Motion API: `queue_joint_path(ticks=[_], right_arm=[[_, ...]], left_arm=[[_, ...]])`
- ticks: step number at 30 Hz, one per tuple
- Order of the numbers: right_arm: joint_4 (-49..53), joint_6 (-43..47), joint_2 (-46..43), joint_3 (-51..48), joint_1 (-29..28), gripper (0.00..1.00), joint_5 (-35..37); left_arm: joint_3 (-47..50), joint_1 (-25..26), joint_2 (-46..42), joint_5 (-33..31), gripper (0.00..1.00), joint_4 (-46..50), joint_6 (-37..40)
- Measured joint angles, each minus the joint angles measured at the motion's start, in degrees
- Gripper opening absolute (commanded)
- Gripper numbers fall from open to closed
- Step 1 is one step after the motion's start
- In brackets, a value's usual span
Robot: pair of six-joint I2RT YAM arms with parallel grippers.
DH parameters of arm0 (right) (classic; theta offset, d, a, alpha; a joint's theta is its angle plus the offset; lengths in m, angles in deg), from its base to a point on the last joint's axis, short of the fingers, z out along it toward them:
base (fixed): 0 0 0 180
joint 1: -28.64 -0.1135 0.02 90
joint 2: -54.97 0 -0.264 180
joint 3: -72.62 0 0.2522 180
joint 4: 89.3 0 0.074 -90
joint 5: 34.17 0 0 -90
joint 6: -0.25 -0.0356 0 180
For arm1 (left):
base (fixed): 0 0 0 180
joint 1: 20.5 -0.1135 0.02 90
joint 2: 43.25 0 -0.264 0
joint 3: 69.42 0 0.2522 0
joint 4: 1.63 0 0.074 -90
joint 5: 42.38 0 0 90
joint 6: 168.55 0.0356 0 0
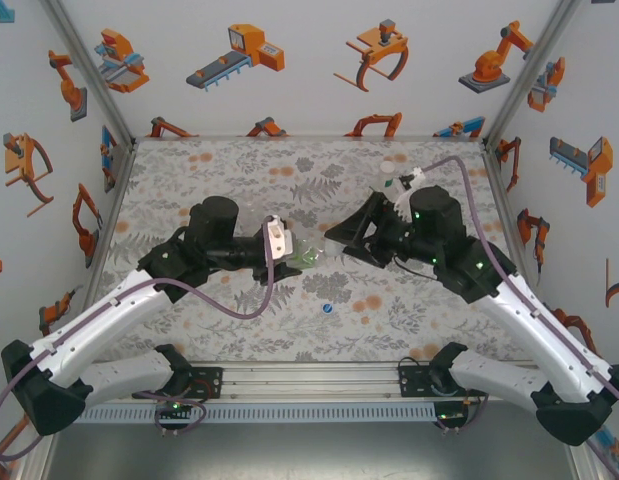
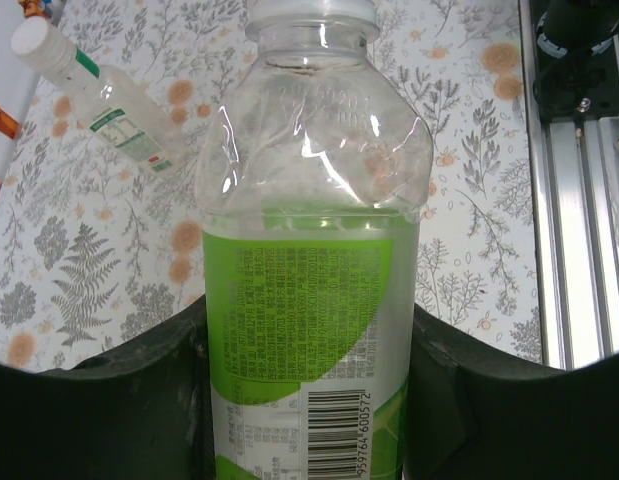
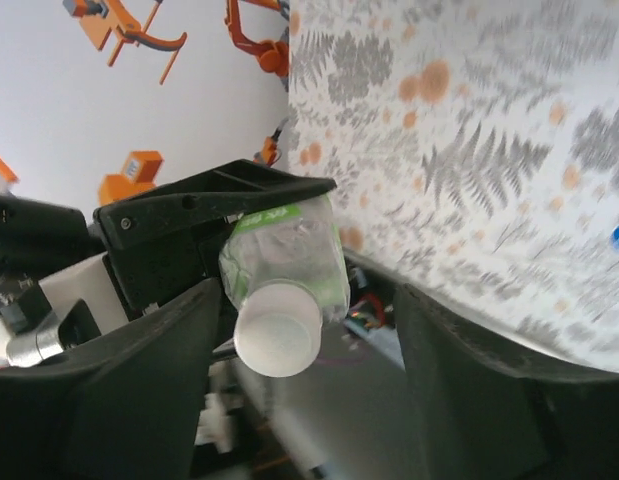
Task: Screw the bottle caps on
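While left pincer (image 2: 311,335) clamps clear bottle (image 2: 309,180) by green label, its white cap (image 3: 277,330) sits between right pincer (image 3: 309,310) fingers, which stand apart, not touching it. Transparent body, dented shoulder, barcode on label, cap on neck. Loose blue cap (image 1: 328,309) lies on floral worktop (image 1: 209,180), nearer arm bases. Well apart, second clear bottle (image 2: 99,100), white-capped, green band.

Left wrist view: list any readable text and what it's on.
"959764 600572": digits beside the barcode on the big bottle.
Fine print on its green label: too small to read.
Embossing on its shoulder: not legible.
Label on the small bottle: too small to read.
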Motion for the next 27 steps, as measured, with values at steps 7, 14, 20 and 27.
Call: queue_joint_path(ticks=[7, 14, 20, 27], right_arm=[[-3.32, 28.74, -1.7, 4.26, 0.0, 0.66, -4.59], [-2.56, 57.11, -1.62, 4.94, 0.0, 0.65, -18.69], [-0.24, 74.9, -0.79, 5.75, 0.0, 0.6, -30.51], [-1.66, 83.3, -0.81, 5.53, 0.0, 0.54, -34.16]], left_arm=[[0.0, 0.0, -0.26, 1.97, 0.0, 0.0, 0.0], [-0.11, 0.0, -2.05, 3.93, 0.0, 0.42, -0.02], [-1.27, 0.0, -2.64, 5.62, 0.0, 1.22, -0.02], [-1.57, 0.0, -3.02, 5.88, 0.0, 2.12, -0.02]])
